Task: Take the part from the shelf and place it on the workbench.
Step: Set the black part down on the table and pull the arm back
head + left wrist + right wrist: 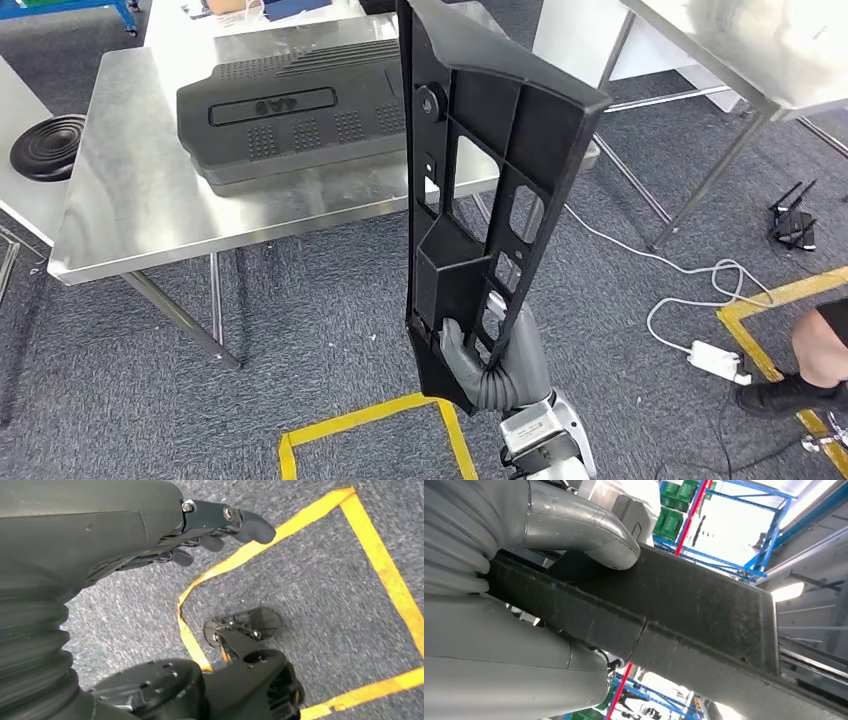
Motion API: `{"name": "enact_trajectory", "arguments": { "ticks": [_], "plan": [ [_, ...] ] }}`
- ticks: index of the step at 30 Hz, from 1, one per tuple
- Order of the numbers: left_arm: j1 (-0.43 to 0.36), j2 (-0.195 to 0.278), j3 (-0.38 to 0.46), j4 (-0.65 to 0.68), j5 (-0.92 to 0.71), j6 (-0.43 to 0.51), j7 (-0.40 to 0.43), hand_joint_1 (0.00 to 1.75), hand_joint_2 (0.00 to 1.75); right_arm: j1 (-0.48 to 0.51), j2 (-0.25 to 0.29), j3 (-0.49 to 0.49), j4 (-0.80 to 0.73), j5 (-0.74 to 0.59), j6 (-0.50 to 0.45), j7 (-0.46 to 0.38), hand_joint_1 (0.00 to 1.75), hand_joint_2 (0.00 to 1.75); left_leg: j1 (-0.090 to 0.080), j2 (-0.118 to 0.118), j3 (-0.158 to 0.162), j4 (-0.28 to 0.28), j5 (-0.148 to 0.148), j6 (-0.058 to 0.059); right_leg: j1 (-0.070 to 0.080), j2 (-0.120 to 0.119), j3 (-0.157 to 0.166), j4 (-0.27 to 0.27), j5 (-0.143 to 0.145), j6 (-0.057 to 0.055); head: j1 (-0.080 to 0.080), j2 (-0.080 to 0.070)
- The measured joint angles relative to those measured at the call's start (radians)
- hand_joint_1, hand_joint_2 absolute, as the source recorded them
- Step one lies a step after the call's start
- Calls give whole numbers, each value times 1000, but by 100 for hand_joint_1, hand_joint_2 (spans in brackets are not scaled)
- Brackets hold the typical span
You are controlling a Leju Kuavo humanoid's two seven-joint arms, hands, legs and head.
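Carrying: right hand (478,362) grips the part (480,190) at its lower end, thumb (589,535) clamped over one edge.
Part: long black plastic frame, held off the floor, long axis near upright and leaning away from the hand toward the tabletop (130,200).
Left hand (210,527): hanging over the carpet, fingers open and nearly straight, holding nothing.
Floor: yellow tape lines (350,425) just ahead.
Tabletop: steel, ahead and to the left, already bearing a large black cover (290,115).
Judgement: part must tip forward-left to land flat.
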Motion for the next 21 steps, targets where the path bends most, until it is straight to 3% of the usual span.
{"name": "enact_trajectory", "arguments": {
  "ticks": [1,2,4,5,6,7,9,10,12,14,16,18,19,21],
  "plan": [
    [0,0,0,0,0,0,0,0,175,0,0,0,0,0,0,0,175,175,0,0,2,-1,-1,2,-1,-1,-7,15,-2,1,1,0],
    [-1,1,0,0,0,-2,0,0,175,-2,0,0,0,5,-1,1,175,175,1,-2,6,-2,-6,5,-4,-2,-51,82,-19,3,3,0],
    [-1,3,0,0,-2,-9,0,0,175,-6,0,1,4,39,-10,9,175,175,3,-6,30,-3,-28,7,-16,-5,-157,191,-34,22,6,0],
    [-2,3,0,0,-4,-14,0,0,175,-12,-2,3,7,69,-18,17,175,175,4,-9,45,-3,-42,4,-22,-6,-193,195,-17,36,6,0],
    [-2,3,0,0,-7,-19,0,0,175,-22,-3,6,11,101,-27,29,175,175,5,-11,58,-3,-54,-1,-25,-10,-188,132,29,51,7,0],
    [-2,3,0,0,-10,-21,0,0,175,-36,-5,8,15,127,-35,40,175,175,4,-11,67,-4,-62,-7,-25,-14,-170,70,64,51,7,0],
    [-4,4,0,0,-14,-24,0,0,175,-65,-10,13,22,157,-42,58,175,175,2,-10,76,-6,-72,-20,-20,-19,-150,13,98,28,7,0],
    [-5,5,0,0,-15,-25,-1,0,175,-76,-12,15,25,161,-43,62,175,175,0,-9,81,-6,-73,-26,-18,-19,-147,10,96,11,6,0],
    [-6,7,0,0,-16,-25,-1,0,175,-89,-13,18,28,165,-46,66,175,175,2,-6,84,6,-76,-37,-21,-16,-130,5,102,-5,6,0],
    [-6,8,0,0,-18,-25,-1,0,175,-99,-14,20,32,170,-47,70,175,175,3,-2,51,76,-98,-43,-23,-16,-108,2,97,-18,4,0],
    [-7,8,0,0,-20,-25,-1,0,175,-114,-15,20,37,178,-47,80,175,175,3,0,-26,201,-144,-46,-20,-15,-97,2,88,-29,3,0],
    [-6,7,0,0,-26,-26,-1,0,175,-134,-18,21,47,196,-44,96,175,175,3,0,-88,269,-164,-45,-15,-12,-87,2,77,-34,3,0],
    [-6,7,0,0,-29,-27,-1,0,175,-145,-19,21,55,218,-45,108,175,175,3,0,-95,253,-143,-43,-13,-9,-79,2,71,-34,3,0],
    [-6,7,0,0,-36,-29,1,0,175,-172,-21,23,74,297,-59,139,175,175,2,0,-62,138,-52,-33,-10,-5,-61,2,58,-31,3,0]
  ]
}}
